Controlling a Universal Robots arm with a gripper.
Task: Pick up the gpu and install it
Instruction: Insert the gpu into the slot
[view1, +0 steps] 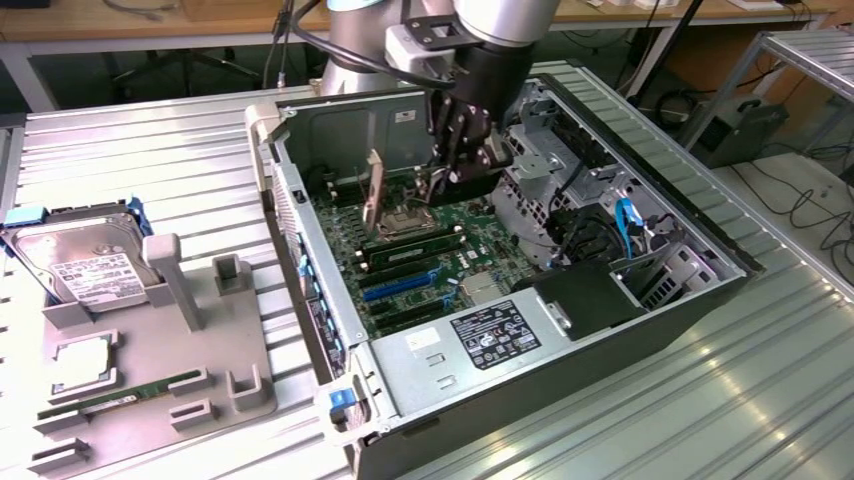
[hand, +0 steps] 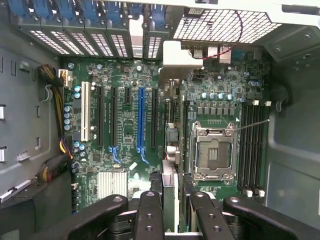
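Gripper (view1: 457, 175) is seen clenched on the gpu (hand: 170, 130), which is held edge-on over the motherboard (hand: 125, 145) inside the open case (view1: 320, 300). It is flanked by 1 blue slot (hand: 141, 120) and the CPU socket (hand: 212, 152). The hard drive (view1: 87, 260) is noted by the desk's edge, at the exterior view's left.

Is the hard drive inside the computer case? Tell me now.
No, the hard drive sits in the gray holder on the table, outside the computer case.

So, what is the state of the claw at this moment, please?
Claw: closed on the graphics card, held edge-on above the motherboard inside the computer case.
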